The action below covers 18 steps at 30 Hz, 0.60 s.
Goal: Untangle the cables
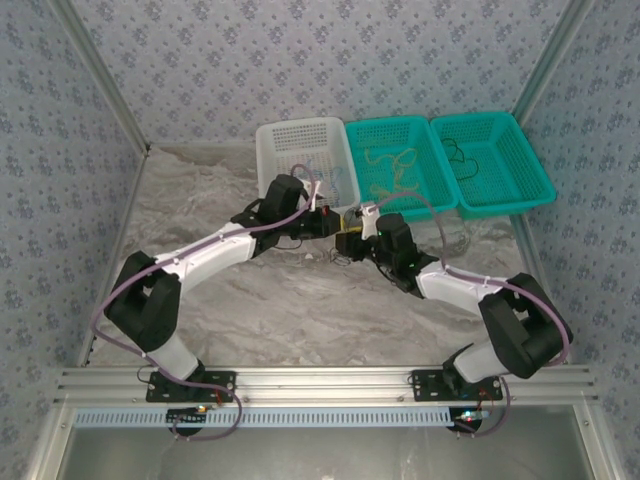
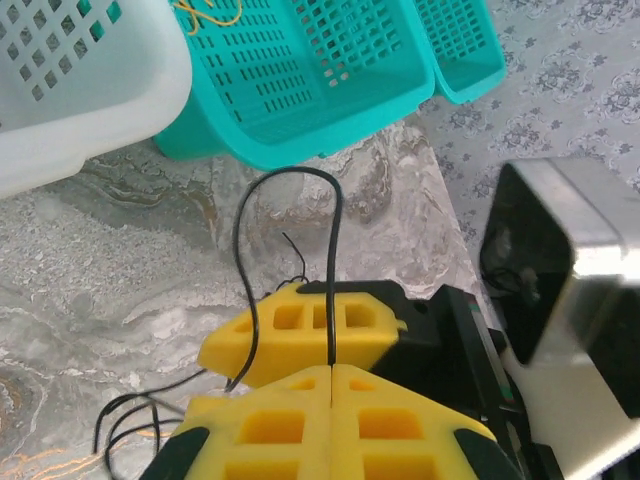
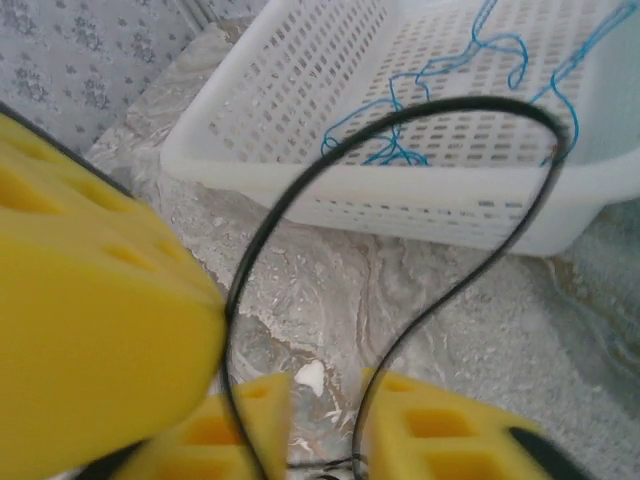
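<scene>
A black cable point(image 2: 335, 240) loops over the middle of the grey marbled table point(image 1: 280, 310), clamped in the left claw point(image 2: 330, 385), the right claw point(image 3: 325, 425) with jaws slightly apart around it, before one white basket point(image 1: 275, 135) and two teal baskets point(image 1: 392, 123) at the far edge, flowered walls point(image 1: 300, 60) around.

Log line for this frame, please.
left hand: shut on black cable | right hand: around black cable, grip unclear | blue cable: in white basket

And there's the white basket point(image 1: 268, 150) at the back of the marbled table point(image 1: 270, 300). Right beside it, touching, is a teal basket point(image 1: 385, 122), with a second teal basket point(image 1: 505, 204) on the far side. Blue-patterned walls point(image 1: 300, 60) rise behind the white basket.
</scene>
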Each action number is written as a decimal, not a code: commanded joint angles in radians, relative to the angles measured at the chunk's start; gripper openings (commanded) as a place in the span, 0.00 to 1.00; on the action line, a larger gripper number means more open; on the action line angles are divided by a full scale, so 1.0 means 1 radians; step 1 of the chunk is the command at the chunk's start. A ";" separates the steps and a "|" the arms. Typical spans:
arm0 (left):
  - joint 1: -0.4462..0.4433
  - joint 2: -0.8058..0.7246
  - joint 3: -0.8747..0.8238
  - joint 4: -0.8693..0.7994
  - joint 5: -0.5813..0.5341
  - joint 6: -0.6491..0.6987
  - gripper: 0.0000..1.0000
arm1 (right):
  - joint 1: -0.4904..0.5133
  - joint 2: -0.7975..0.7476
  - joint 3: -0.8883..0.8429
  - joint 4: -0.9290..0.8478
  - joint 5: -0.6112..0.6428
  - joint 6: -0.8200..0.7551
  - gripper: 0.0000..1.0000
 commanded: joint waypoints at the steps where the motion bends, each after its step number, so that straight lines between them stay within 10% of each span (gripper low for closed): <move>1: 0.012 -0.043 0.012 -0.008 0.008 0.041 0.14 | -0.003 -0.046 0.020 -0.017 0.056 -0.005 0.05; 5: 0.029 -0.116 -0.055 0.014 -0.056 0.104 0.80 | -0.044 -0.100 0.015 -0.075 -0.017 0.054 0.00; 7: 0.033 -0.147 -0.099 0.024 -0.106 0.142 0.93 | -0.075 -0.123 0.012 -0.100 -0.040 0.103 0.00; 18: 0.009 -0.098 -0.270 0.286 -0.041 0.203 0.87 | -0.248 -0.187 0.023 -0.201 -0.172 0.414 0.00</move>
